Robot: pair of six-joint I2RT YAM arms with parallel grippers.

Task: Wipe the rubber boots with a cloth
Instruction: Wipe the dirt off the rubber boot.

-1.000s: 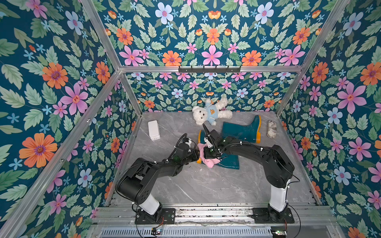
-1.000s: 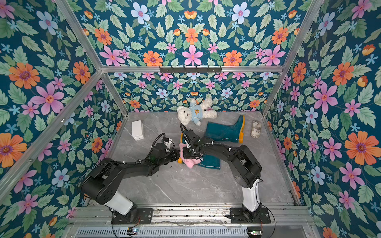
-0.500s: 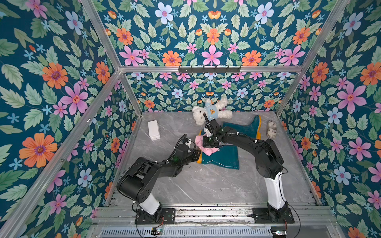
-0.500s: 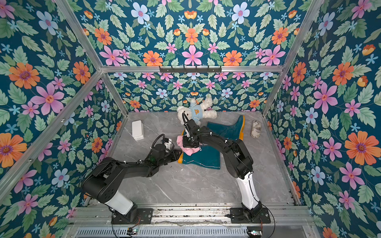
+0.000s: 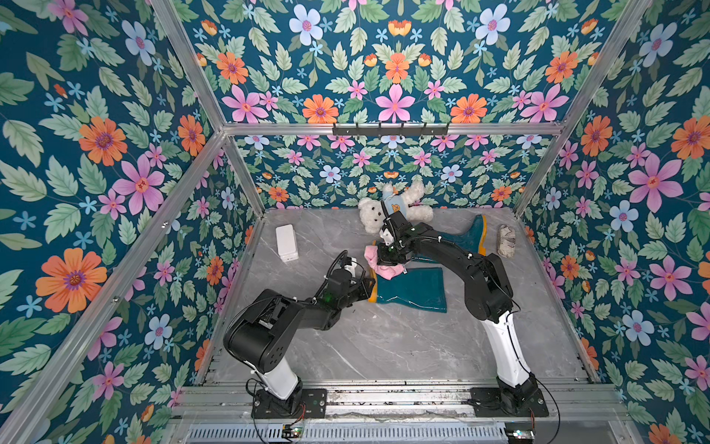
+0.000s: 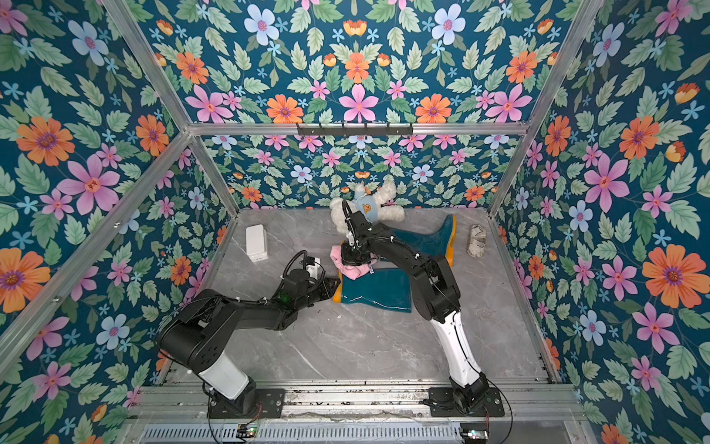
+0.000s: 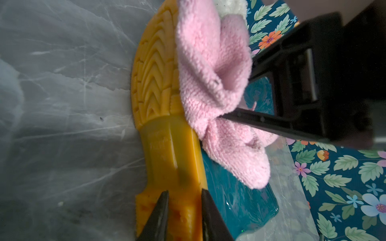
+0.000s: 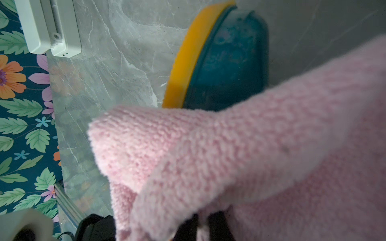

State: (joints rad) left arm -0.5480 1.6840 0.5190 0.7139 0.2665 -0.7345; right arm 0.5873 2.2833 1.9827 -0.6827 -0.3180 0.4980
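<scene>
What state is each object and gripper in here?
near boot: on its side, heel clamped
far boot: on its side, partly hidden
cloth: bunched, resting on near boot
left gripper: shut on near boot's heel
right gripper: shut on cloth
teddy bear: lying face up
white box: lying flat
rag bundle: bunched, lying alone

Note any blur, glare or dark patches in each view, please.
In both top views, sharp and evenly lit, with soft sheen on the near rubber boot. Left wrist view: pink cloth and yellow sole crisp, left gripper blurred and dark. Right wrist view: the cloth fills about the lower half of the frame, soft; the boot's toe behind is hazy, the white box clearer.
</scene>
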